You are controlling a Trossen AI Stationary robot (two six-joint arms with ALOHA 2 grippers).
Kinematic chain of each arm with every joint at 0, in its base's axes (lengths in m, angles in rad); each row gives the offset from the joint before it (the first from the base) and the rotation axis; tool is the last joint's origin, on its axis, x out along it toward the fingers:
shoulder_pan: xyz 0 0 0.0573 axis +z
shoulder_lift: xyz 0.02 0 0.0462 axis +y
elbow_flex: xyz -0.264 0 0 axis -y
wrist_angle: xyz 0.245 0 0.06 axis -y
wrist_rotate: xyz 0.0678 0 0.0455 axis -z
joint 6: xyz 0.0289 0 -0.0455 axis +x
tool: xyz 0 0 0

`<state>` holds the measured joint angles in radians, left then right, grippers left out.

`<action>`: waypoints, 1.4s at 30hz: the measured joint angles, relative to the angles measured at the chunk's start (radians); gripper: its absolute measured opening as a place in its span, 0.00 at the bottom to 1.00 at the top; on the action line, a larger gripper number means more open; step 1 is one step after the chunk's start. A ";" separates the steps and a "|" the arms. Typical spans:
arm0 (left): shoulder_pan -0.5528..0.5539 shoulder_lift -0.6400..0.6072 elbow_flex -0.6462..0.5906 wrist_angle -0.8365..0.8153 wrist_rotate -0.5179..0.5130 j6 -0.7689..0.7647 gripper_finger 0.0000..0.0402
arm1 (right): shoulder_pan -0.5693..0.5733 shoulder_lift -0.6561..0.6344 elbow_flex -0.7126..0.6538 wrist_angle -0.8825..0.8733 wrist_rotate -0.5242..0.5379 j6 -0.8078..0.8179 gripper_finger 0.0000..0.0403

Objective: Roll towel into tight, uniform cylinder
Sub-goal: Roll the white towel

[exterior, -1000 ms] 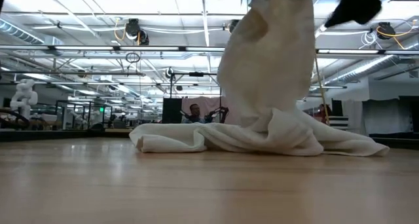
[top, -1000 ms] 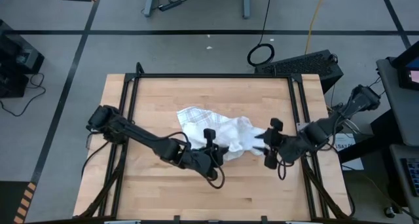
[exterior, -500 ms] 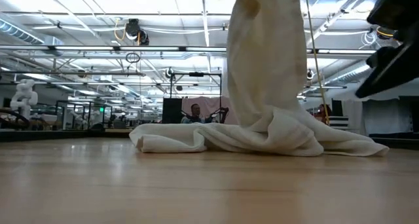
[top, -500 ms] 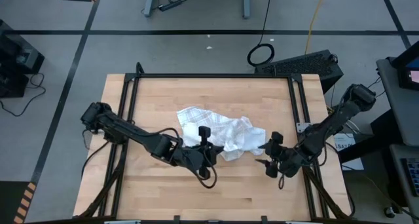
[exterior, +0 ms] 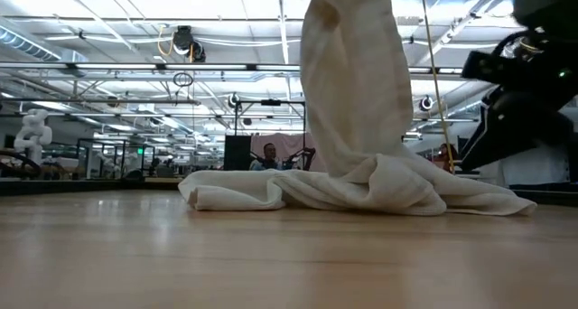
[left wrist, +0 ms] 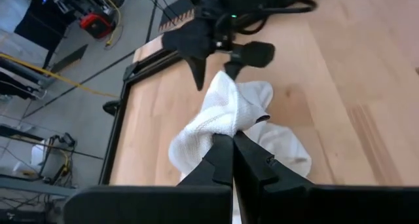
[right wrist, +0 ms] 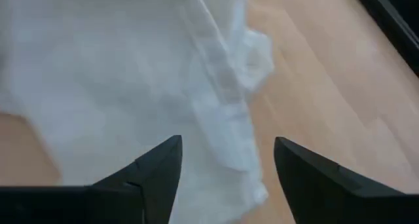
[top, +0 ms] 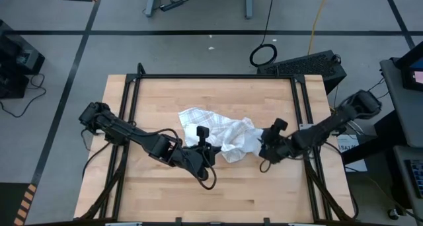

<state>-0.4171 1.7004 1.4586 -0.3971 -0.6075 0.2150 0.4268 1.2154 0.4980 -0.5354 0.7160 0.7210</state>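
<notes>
High view: thin white checked cloth towel (top: 221, 135) bunched mid-tabletop, left gripper (top: 204, 145) pinching fold aloft; your right gripper (top: 264, 149), fingers spread, just beside towel's right-edge end, nearer.

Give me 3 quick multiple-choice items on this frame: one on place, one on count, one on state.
1. Where is the right gripper?
A. At the towel's right edge
B. Parked off the table
C. Over the far left corner

2. How many grippers are clamped on the towel?
A. None
B. One
C. Two

3. How does the towel lie?
A. Flat and spread
B. Rolled into a cylinder
C. Crumpled, one part pulled up

Answers:
1 A: the high view puts it right beside the cloth's right edge.
2 B: the left gripper is shut on a fold, while the right wrist view shows that arm's fingers spread with cloth only beyond them.
3 C: the low view shows a column of cloth rising from a rumpled heap on the table.
</notes>
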 joint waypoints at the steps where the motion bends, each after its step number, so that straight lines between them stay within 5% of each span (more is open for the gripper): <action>1: -0.003 0.000 0.000 -0.003 0.000 0.000 0.00 | -0.027 -0.003 0.000 0.005 -0.017 -0.023 0.56; 11: -0.036 0.000 0.000 -0.005 -0.001 0.005 0.00 | -0.311 0.010 0.000 0.115 -0.330 -0.265 0.57; 19: -0.050 0.000 0.000 -0.004 -0.003 0.007 0.00 | -0.417 0.123 0.000 0.183 -0.496 -0.342 0.41; 28: -0.050 0.000 0.000 -0.014 -0.041 0.005 0.00 | -0.416 0.164 0.003 0.209 -0.544 -0.344 0.04; 35: -0.057 -0.017 -0.002 0.011 -0.183 0.077 0.00 | -0.372 -0.035 0.035 0.084 -0.568 -0.312 0.01; 42: -0.059 -0.117 -0.002 0.085 -0.215 0.142 0.00 | -0.268 -0.225 0.158 -0.031 -0.488 -0.281 0.01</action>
<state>-0.4764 1.5830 1.4567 -0.3121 -0.8229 0.3569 0.1593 0.9906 0.6557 -0.5663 0.2283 0.4399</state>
